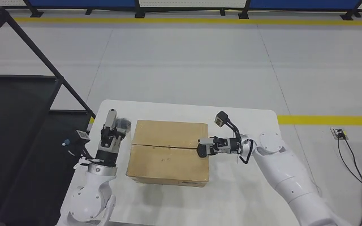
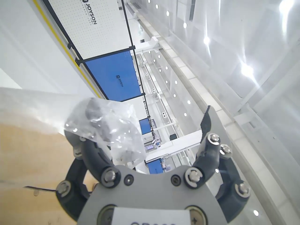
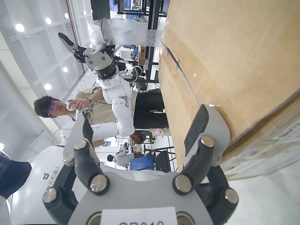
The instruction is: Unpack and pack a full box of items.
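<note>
A closed cardboard box (image 1: 169, 150) sits in the middle of the white table (image 1: 243, 121). My left gripper (image 1: 119, 127) stands at the box's left end, pointing upward. It (image 2: 143, 122) is open, with crumpled clear tape (image 2: 105, 122) stuck over one finger. In the right wrist view the tape strip (image 3: 131, 33) stretches from the box's top seam (image 3: 173, 54) to the left gripper (image 3: 85, 36). My right gripper (image 1: 201, 148) is at the box's right end, by the seam. It (image 3: 143, 115) is open, with one finger (image 3: 199, 127) against the box (image 3: 234, 59) at its edge.
The box (image 2: 28, 160) takes up most of the table's middle. Bare table lies along the far side and to the right of the box. A black frame and dark panel (image 1: 34, 113) stand off the table's left side.
</note>
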{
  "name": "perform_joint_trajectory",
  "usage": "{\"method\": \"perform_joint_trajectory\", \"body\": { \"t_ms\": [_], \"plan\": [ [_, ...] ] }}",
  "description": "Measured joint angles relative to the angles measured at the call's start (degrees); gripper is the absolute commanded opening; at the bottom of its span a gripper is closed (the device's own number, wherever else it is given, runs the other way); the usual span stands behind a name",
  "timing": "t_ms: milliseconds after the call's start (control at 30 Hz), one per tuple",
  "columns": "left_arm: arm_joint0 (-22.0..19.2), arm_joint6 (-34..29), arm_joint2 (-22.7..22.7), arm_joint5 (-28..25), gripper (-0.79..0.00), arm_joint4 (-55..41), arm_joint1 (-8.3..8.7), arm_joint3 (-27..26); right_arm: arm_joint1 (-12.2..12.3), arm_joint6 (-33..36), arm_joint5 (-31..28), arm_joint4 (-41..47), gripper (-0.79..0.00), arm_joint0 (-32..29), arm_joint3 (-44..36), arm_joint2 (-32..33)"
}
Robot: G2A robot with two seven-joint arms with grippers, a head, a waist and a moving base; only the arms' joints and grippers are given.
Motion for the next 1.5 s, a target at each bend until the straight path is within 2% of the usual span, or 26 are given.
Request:
{"method": "perform_joint_trajectory", "body": {
  "t_ms": [433,800,1233,1500],
  "plan": [
    [-5.4,-0.4,8.0,5.9,0.0,9.2,-1.34,2.2,1.2,-0.4,2.3,-0.9,0.0,-2.1,-2.3,2.3],
    [-8.8,-0.9,13.9,7.6,0.0,14.3,-2.61,5.0,2.2,0.3,0.4,0.5,0.0,-3.9,-2.4,5.0],
    [-10.7,-2.2,18.5,9.0,0.0,18.0,-4.0,7.4,5.1,2.0,-2.9,4.5,0.0,-10.1,-5.3,13.3],
    [-12.3,-2.4,21.3,9.8,0.0,20.4,-4.96,9.6,6.9,2.2,-3.1,6.4,0.0,-14.8,-8.0,18.2]
  ]
}}
